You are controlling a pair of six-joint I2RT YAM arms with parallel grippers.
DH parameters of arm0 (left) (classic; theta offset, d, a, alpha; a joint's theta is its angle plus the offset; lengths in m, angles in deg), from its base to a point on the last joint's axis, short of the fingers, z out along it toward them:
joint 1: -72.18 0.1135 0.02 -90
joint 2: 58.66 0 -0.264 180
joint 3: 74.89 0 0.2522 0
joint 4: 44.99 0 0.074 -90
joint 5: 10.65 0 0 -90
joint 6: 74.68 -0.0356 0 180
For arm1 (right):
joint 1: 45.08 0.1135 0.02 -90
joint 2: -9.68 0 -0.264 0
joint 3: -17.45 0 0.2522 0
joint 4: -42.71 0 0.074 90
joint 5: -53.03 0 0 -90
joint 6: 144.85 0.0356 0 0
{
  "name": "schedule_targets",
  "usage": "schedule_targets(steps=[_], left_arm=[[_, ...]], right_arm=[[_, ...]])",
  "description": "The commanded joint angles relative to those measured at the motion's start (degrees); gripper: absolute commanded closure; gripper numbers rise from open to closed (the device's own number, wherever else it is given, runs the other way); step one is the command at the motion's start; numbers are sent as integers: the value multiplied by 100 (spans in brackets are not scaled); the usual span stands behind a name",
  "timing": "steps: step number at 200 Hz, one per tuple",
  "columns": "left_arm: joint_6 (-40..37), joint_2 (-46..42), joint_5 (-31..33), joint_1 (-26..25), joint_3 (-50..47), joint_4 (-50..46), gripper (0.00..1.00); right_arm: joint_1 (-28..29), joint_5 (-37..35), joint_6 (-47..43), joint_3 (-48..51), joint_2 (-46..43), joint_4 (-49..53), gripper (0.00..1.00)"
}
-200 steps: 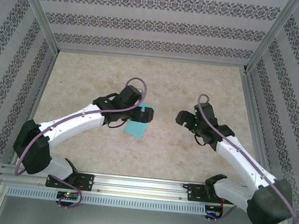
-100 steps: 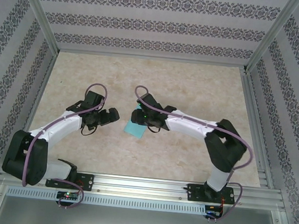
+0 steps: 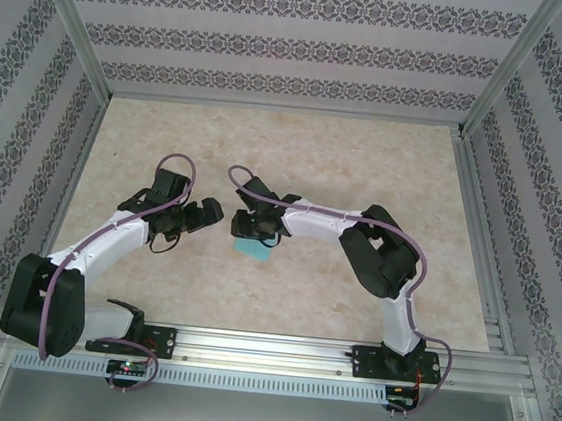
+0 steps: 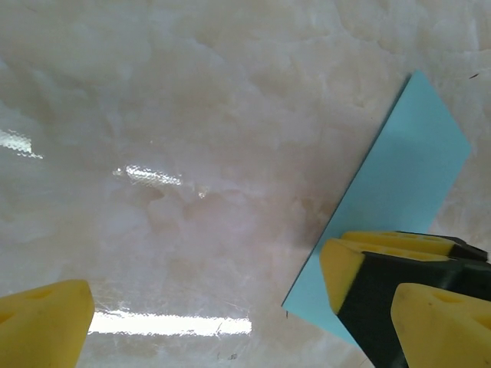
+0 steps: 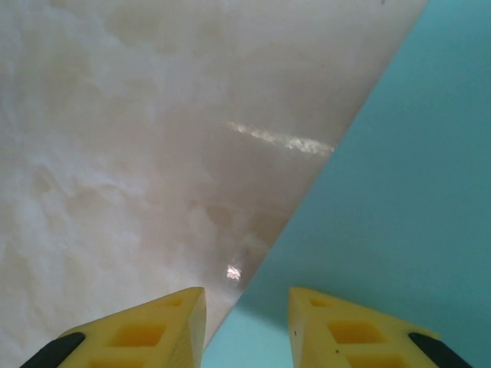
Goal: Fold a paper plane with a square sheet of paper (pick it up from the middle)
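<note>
1. Square sheet of paper point(image 3: 252, 253): plain turquoise-blue.
2. Table point(image 3: 366, 169): cream-beige, marbled, with glossy white glints.
3. Walls point(image 3: 279, 39): white, crossed by bands of grey-violet floral pattern.
4. Arms point(image 3: 107, 236): white shells, black joints; cables point(image 3: 178, 157) mauve.
5. Fingers point(image 5: 146, 337): yellow, black at the base.
6. Frame rails point(image 3: 267, 345): silver-grey metal.

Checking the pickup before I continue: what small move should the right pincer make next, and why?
Probably open the right pincer wider, ready to pinch the sheet of paper. Its fingertips stand apart astride the sheet's edge, one over paper and one over bare table, and the sheet lies flat. The left pincer hangs open beside it.
</note>
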Motion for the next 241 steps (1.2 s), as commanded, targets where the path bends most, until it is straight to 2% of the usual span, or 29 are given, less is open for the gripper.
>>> schedule_targets(steps=[1, 41, 81, 121, 149, 178, 207, 241], left_arm=[[-27, 9, -178, 61, -23, 294, 0], [-47, 69, -365, 60, -38, 413, 0], [-153, 105, -712, 51, -68, 586, 0], [-55, 249, -1290, -178, -184, 1232, 4], [102, 496, -1642, -557, -119, 1770, 12], [249, 1097, -1825, -1042, 152, 2219, 26], [383, 1791, -1973, -1376, 482, 2492, 42], [403, 2346, -2073, -1496, 769, 2463, 51]], right_arm=[[59, 242, -369, -131, 153, 250, 67], [65, 390, -773, 294, 18, 444, 67], [71, 502, -1162, 1013, -615, 514, 67], [8, 154, -376, 1404, -1633, -131, 57], [-144, -244, 487, 2212, -2545, -612, 51], [-409, -341, 1029, 2991, -3218, -750, 46], [-615, -280, 1311, 3470, -3514, -779, 44], [-680, -27, 1515, 3685, -3404, -1057, 42]])
